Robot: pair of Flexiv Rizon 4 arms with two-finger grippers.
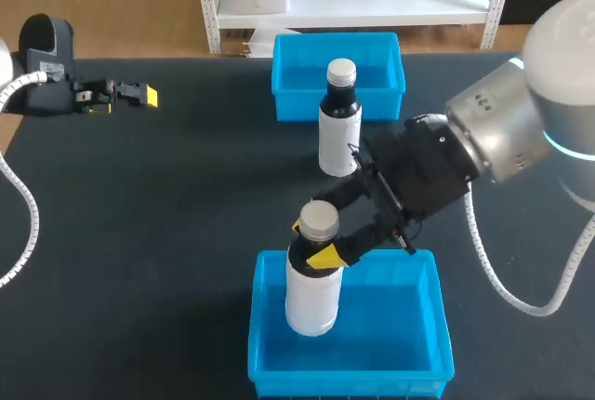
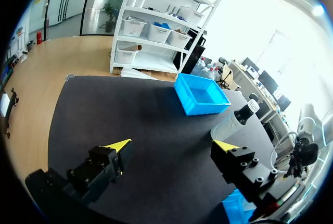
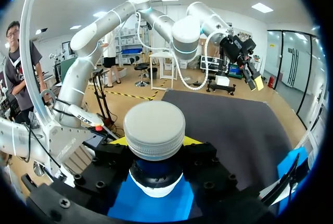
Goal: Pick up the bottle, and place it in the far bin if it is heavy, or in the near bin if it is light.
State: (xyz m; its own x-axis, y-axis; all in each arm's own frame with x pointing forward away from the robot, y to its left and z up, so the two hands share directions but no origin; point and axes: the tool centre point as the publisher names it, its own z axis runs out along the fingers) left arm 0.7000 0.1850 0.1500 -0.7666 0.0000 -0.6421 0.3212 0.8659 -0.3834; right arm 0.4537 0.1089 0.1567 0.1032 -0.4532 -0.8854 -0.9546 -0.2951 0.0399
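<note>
Head view first: your right gripper is clamped on the neck of the bottle, one yellow tip on each side just under the pale cap. The bottle hangs upright with its white body down inside the near bin, towards that bin's left wall; you can't tell whether its base touches the floor. A second bottle stands upright on the table, just in front of the far bin. Out at the left edge, your left gripper sits over bare mat, well apart from both bins.

Left wrist view: the left gripper has its fingers spread wide with nothing between them. Ahead of it lies the far bin, with the second bottle beside it, and a corner of the near bin shows by one finger.

Right wrist view: the cap of the bottle sits right between the fingers of the right gripper, both pressing the neck. The blue of the near bin shows beneath, and the left gripper is far off across the mat
</note>
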